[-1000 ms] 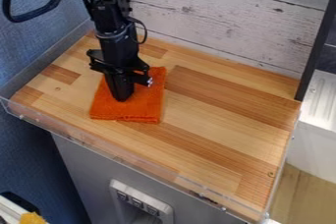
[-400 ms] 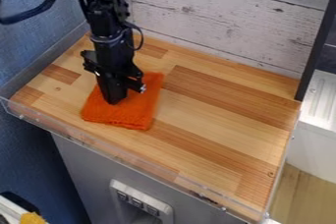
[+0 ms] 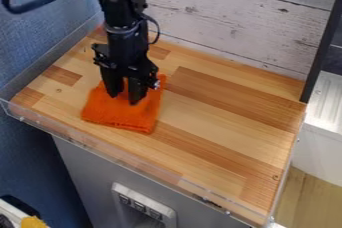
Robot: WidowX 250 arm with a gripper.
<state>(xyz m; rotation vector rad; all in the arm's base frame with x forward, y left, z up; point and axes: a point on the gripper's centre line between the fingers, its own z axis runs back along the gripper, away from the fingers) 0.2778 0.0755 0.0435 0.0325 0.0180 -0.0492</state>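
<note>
You see an orange cloth (image 3: 120,116), a black gripper (image 3: 125,98), a counter (image 3: 220,117) in patchwork light and reddish-brown wood grain, whitewashed planks (image 3: 234,27) and a blue wall (image 3: 37,32).

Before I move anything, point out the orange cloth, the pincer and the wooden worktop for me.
Orange cloth (image 3: 121,113): camera view, its front part.
Pincer (image 3: 125,97): camera view, midway between its two fingertips.
Wooden worktop (image 3: 220,114): camera view, bare wood right of the cloth.

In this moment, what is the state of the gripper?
Gripper: open, fingers apart, over the orange cloth.
</note>
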